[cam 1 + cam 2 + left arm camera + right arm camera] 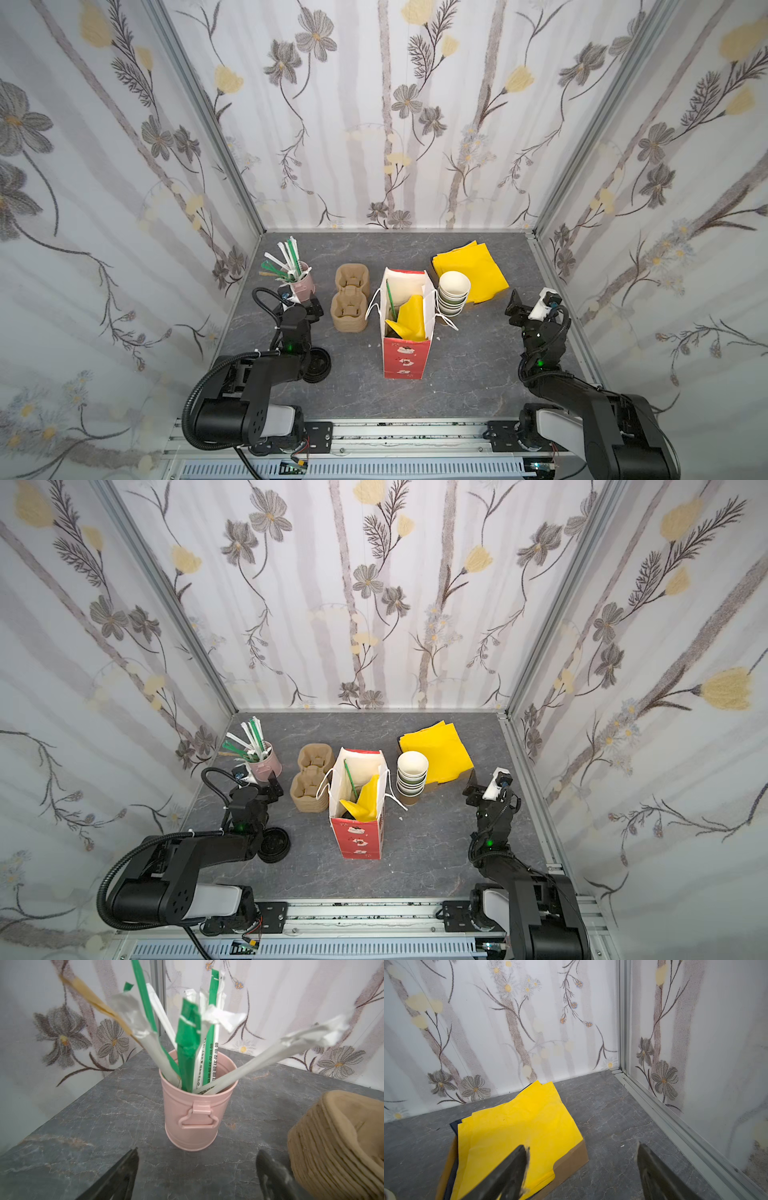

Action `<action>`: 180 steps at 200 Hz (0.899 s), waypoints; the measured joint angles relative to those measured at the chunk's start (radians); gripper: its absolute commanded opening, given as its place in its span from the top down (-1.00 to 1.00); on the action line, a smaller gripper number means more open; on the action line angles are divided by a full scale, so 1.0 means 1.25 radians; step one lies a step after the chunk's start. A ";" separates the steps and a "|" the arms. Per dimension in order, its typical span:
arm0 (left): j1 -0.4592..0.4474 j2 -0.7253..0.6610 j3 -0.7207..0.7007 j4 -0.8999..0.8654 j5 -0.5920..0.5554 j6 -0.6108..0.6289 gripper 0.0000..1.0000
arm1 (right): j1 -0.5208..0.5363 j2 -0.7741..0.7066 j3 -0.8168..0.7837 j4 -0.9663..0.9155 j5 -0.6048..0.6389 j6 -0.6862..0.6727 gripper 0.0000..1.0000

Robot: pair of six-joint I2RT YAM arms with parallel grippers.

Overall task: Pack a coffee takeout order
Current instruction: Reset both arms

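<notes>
Nearest, at lower left in a top view, black lids [318,363] lie by my left arm. Both my hands are spread and empty: my left hand [197,1154] faces the pink bucket [193,1115] of wrapped straws, my right hand [582,1146] faces the spare napkin stack [519,1130]. At mid-frame the red bag [405,357] stands upright on the desk [469,374], a yellow napkin [411,318] and green straw [390,299] poking from it. I judge the packing nearly done; next comes checking the load without tipping the bag. Whether a lidded cup sits beneath, I cannot tell: napkin and shadow hide the bottom.
</notes>
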 measured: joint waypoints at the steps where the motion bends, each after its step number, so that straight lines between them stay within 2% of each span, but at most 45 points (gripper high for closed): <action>1: 0.001 0.002 0.001 0.003 0.002 0.002 -0.78 | -0.001 0.010 -0.004 0.014 -0.003 0.000 -0.69; 17: 0.016 0.056 0.005 0.071 0.061 0.023 -0.79 | -0.017 0.104 -0.030 0.096 -0.039 -0.002 -0.71; 28: 0.026 0.098 0.004 0.104 0.094 0.032 -0.84 | -0.027 0.094 -0.029 0.114 -0.061 -0.002 -0.78; 40: 0.041 0.124 -0.003 0.126 0.132 0.036 -1.00 | -0.031 0.084 -0.014 0.154 -0.067 -0.002 -0.81; 52: 0.053 0.131 -0.007 0.149 0.147 0.033 -1.00 | -0.034 0.101 0.000 0.197 -0.082 -0.003 -0.86; 66: 0.059 0.133 -0.007 0.176 0.160 0.032 -1.00 | -0.031 0.099 0.017 0.176 -0.100 -0.006 -0.98; 75: 0.055 0.134 -0.007 0.186 0.170 0.032 -1.00 | -0.027 0.092 0.032 0.166 -0.100 -0.010 -0.99; 106: 0.027 0.135 -0.009 0.207 0.133 0.033 -1.00 | -0.008 0.100 0.045 0.151 -0.096 -0.023 -0.99; 180: 0.030 0.138 -0.009 0.211 0.108 0.038 -1.00 | 0.009 0.100 0.059 0.140 -0.062 -0.033 -0.99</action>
